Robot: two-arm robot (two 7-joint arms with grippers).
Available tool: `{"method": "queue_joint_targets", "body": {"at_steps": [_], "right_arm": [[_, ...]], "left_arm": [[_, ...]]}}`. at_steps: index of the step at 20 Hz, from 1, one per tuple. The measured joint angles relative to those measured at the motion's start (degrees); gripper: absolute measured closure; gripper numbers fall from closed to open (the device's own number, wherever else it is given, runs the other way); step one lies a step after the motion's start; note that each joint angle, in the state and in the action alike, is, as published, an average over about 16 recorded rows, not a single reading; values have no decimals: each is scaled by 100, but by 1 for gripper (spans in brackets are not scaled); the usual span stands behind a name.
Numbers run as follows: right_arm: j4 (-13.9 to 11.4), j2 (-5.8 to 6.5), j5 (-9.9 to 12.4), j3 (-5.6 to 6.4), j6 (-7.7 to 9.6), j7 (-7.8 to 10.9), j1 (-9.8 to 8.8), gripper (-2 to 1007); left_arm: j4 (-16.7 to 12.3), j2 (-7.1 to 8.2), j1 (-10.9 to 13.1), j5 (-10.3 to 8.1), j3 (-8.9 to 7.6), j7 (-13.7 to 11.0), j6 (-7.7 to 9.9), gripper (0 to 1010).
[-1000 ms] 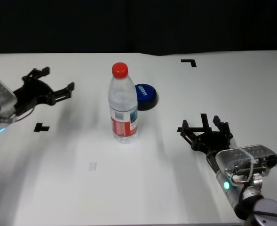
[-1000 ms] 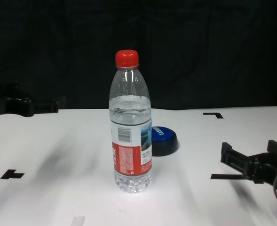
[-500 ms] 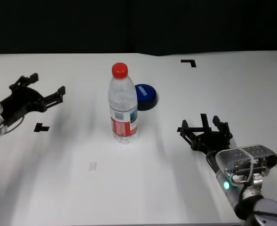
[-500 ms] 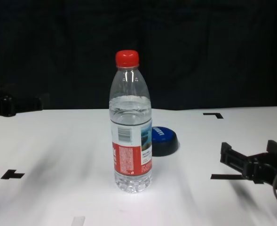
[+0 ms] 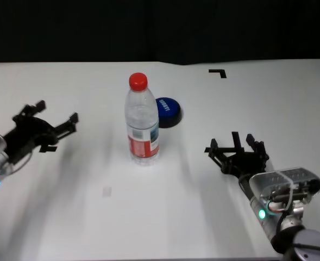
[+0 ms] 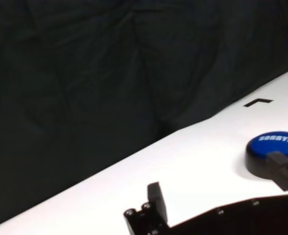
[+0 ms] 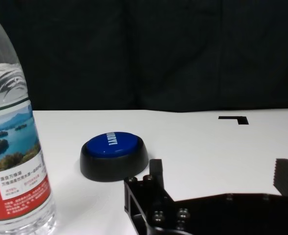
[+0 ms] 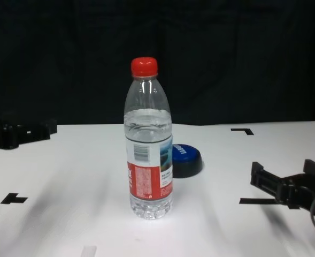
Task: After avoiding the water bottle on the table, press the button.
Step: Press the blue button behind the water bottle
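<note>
Now left hand (image 5: 50,120) lower, nearer robot (fingers spread).

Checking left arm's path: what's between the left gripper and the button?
In the head view, the water bottle stands between the left gripper and the button, just in front of the button; otherwise bare table.

Black tape marks (image 5: 218,72), small pale patch (image 5: 107,191), dark curtain (image 8: 227,53) behind.

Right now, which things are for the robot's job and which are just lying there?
For the job: water bottle, upright on the table; blue button behind it; left gripper, open; right gripper, open.

Just lying there: black tape marks.
</note>
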Motion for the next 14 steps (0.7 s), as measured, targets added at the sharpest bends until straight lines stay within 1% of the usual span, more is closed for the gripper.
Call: {"method": "queue_joint_targets", "body": {"at_steps": [7, 10, 14], "right_arm": [[0, 0, 0, 0, 0, 0, 0, 2], [0, 0, 0, 0, 0, 0, 0, 2], [0, 0, 0, 0, 0, 0, 0, 2]], "left_arm": [[-499, -150, 550, 22, -28, 183, 90, 7], [-692, -223, 765, 91, -21, 284, 100, 7], [-879, -327, 986, 230, -8, 439, 90, 7]]}}
